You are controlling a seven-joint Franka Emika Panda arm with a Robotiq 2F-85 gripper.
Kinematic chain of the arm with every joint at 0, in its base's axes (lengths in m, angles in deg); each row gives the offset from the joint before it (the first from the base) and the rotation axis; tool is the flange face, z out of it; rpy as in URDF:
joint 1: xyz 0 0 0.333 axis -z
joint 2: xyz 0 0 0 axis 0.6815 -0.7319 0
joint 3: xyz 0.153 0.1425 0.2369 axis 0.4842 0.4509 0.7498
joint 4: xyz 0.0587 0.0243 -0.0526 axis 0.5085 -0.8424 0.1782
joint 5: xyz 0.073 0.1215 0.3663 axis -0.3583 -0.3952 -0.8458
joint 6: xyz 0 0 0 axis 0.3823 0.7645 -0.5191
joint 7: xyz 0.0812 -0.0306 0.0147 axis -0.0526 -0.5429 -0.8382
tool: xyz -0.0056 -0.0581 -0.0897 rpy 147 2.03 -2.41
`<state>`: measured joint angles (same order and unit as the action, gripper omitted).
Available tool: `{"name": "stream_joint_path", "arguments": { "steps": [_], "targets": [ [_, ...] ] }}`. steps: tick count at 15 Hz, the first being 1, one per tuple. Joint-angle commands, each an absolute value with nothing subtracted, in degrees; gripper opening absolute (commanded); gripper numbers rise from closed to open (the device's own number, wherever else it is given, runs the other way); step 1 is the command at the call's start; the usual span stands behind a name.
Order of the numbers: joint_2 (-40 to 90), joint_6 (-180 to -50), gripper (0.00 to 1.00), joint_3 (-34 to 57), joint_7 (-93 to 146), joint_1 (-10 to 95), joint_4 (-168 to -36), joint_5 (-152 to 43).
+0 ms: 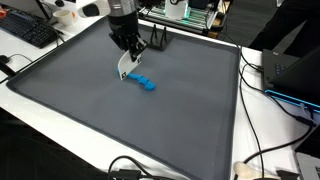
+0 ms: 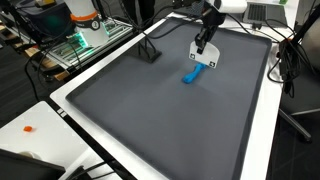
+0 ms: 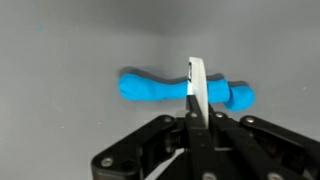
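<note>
Tool (image 3: 197, 116), white strip (image 3: 197, 80); open mat (image 1: 190, 125) around.

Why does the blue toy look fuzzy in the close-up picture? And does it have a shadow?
Wrist view: the blue toy has soft, slightly blurry edges, and the end effector, close to the lens and shut on a white strip, is blurred too. In both exterior views the light is even, no strong shadow shows on the grey mat, and the toy looks small and grainy.
</note>
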<state>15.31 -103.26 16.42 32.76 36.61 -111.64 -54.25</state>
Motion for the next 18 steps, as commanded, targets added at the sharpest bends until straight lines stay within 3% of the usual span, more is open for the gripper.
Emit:
{"name": "stream_joint_path", "arguments": {
  "steps": [1,18],
  "targets": [
    [15.0,-105.7,0.01,16.3,32.2,37.2,-113.0,-54.4],
    [10.8,-108.1,0.01,15.4,32.0,37.0,-110.9,-53.3]
  ]
}}
